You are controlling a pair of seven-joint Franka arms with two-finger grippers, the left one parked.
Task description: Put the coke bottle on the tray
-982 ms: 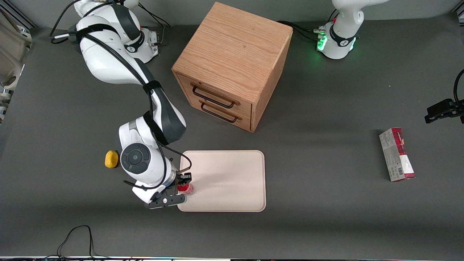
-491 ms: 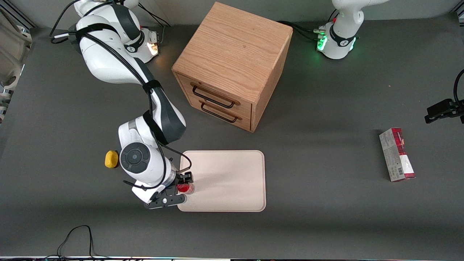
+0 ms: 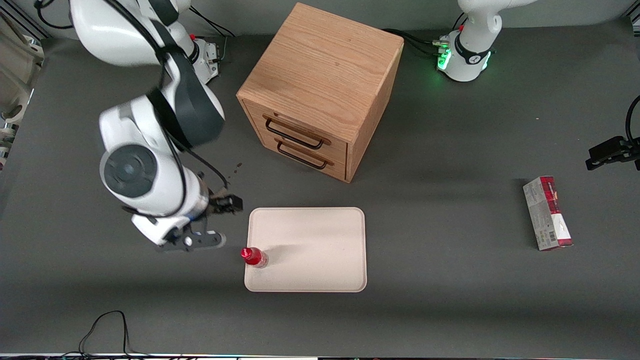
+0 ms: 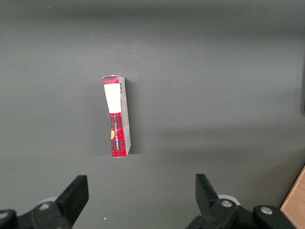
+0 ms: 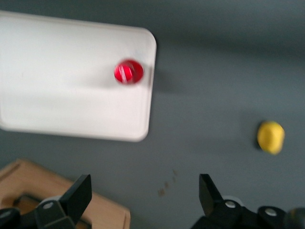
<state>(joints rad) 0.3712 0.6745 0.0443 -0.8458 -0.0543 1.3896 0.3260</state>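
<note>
front view: coke bottle [image 3: 254, 257] is standing upright on the tray [image 3: 320, 250], just inside its rim toward the working arm's end
gripper [image 3: 212, 222]: hanging above the table beside the tray, fingers spread, holding nothing

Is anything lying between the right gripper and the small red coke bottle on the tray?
No. In the front view, only bare dark table lies between the open right gripper and the small red coke bottle, upright at the cream rectangular tray's edge.
</note>
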